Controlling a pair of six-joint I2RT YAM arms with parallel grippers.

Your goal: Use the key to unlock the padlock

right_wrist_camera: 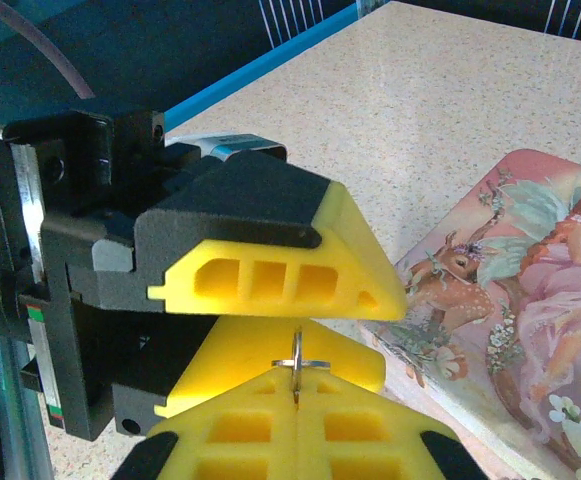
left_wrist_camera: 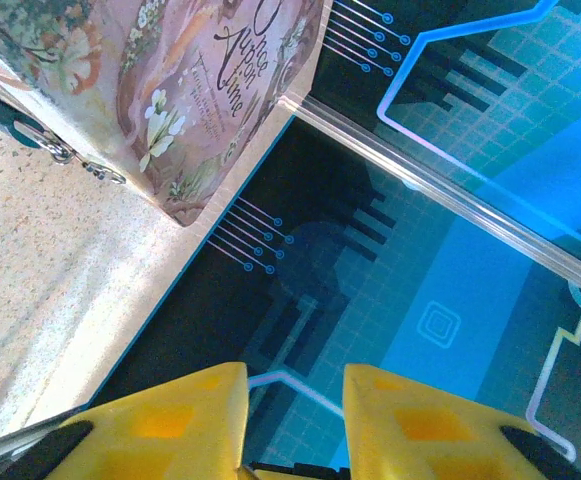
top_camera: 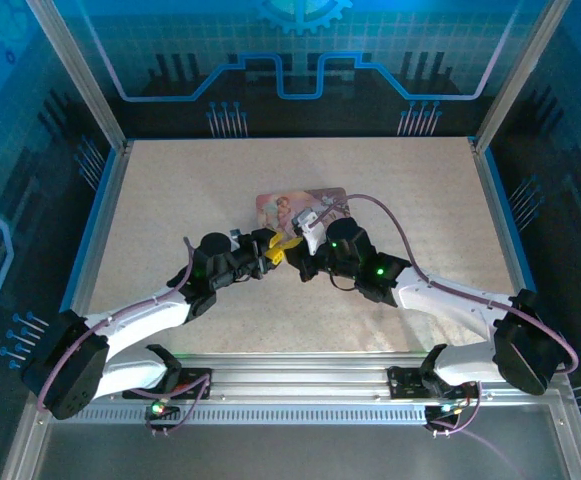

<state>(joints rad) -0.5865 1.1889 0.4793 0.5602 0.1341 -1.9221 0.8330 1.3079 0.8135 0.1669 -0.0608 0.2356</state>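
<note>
Right pincer (right_wrist_camera: 298,390) grips a metal ring (right_wrist_camera: 300,362), padlock (left_wrist_camera: 5,118) apart beside tin (left_wrist_camera: 200,90).

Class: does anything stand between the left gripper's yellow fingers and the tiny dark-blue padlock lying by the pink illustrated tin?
Nothing visible does. The tiny dark-blue padlock lies beside the pink illustrated tin, up and left of the left gripper, only bare speckled tabletop between them. The right gripper pinches a thin metal ring.

Most of a metal ring (right_wrist_camera: 296,362) buried between the right hand's (right_wrist_camera: 298,395) pressed fingertips; pink tin (right_wrist_camera: 530,300) cropped by the frame edge.
</note>
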